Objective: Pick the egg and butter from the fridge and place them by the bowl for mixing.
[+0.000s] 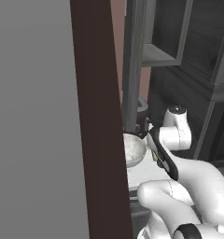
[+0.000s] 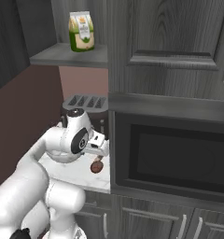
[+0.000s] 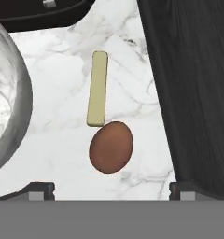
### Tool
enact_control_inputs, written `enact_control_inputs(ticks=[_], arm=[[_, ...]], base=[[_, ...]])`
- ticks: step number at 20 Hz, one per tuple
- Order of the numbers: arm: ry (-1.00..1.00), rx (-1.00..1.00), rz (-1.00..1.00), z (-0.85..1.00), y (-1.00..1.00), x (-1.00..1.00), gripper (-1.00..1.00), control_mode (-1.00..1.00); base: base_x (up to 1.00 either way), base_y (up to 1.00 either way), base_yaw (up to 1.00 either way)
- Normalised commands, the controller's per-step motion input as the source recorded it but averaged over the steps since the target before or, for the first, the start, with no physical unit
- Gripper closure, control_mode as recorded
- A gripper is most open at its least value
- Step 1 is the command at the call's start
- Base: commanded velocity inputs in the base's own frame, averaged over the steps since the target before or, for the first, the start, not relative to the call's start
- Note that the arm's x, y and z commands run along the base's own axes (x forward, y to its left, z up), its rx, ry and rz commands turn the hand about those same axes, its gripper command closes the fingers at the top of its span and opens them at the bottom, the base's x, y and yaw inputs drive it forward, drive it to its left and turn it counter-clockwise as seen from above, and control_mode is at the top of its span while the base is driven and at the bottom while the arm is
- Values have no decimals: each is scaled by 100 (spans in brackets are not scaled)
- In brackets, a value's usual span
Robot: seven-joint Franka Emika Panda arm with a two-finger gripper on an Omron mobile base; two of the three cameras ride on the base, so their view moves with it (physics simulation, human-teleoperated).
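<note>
The egg (image 3: pixel 111 147) lay on the marble counter (image 3: pixel 128 60), touching the end of the butter (image 3: pixel 98 88), both just beside the bowl (image 3: pixel 9 102) where mixing needs them; the gripper (image 3: pixel 112 190) hung above, jaws spread wide and empty, apparently after letting go

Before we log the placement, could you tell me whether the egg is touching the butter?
Cannot tell: in the hand view the egg overlaps the near end of the butter, hiding any contact or gap.
</note>
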Motion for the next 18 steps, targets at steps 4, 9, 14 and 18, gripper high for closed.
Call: enact_control_inputs(ticks=[4, 9, 14, 18], arm=[[-10, 3, 0, 100, 47, -100, -100, -100], [0, 4, 0, 76, 31, -100, -100, -100], [-5, 5, -6, -31, 4, -100, -100, -100], [0, 0, 0, 0, 3, 0, -100, -100]], base=[[0, 0, 0], [0, 0, 0], [0, 0, 0], [0, 0, 0]])
